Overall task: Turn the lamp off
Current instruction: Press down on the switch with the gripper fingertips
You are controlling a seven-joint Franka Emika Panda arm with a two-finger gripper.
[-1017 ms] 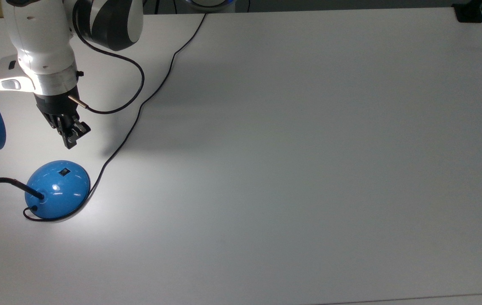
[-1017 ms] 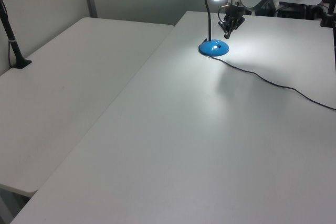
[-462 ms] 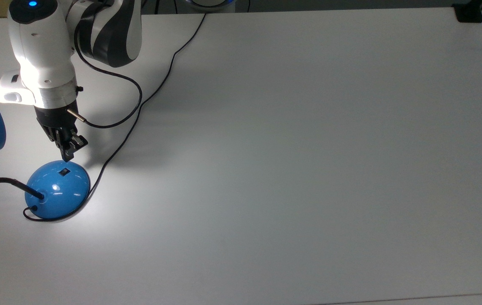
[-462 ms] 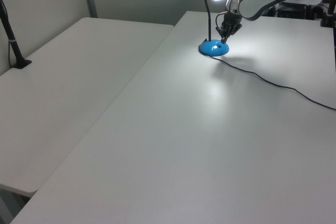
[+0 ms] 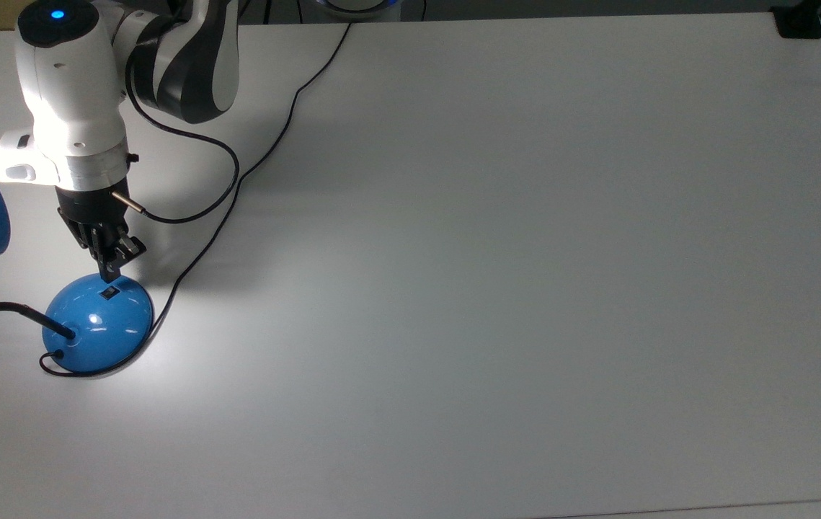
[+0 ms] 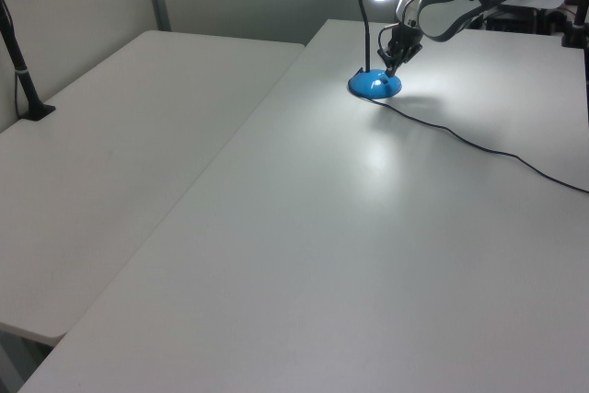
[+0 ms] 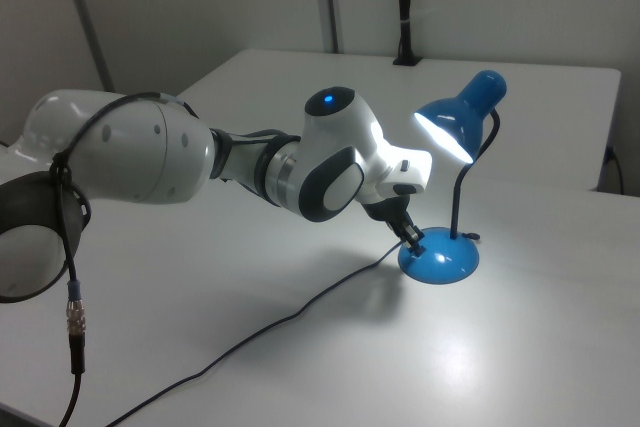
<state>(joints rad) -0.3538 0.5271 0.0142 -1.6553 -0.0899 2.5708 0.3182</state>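
Note:
The blue lamp is lit and throws a bright patch on the white table. Its dome base sits at the top view's left, with the small black rocker switch on its upper slope. The thin black neck rises to the blue shade. My gripper points down with its fingers together, its tip just above the switch; whether it touches I cannot tell. The left view has the gripper over the base, and in the right view the gripper meets the base.
The lamp's black cord snakes from the base to the table's far edge. A thinner cable loops off my wrist. A black clamp sits at the far right corner. A second table adjoins in the left view.
My gripper has come down and toward the lamp base, from well clear of it to right over the switch. The lamp stays lit.

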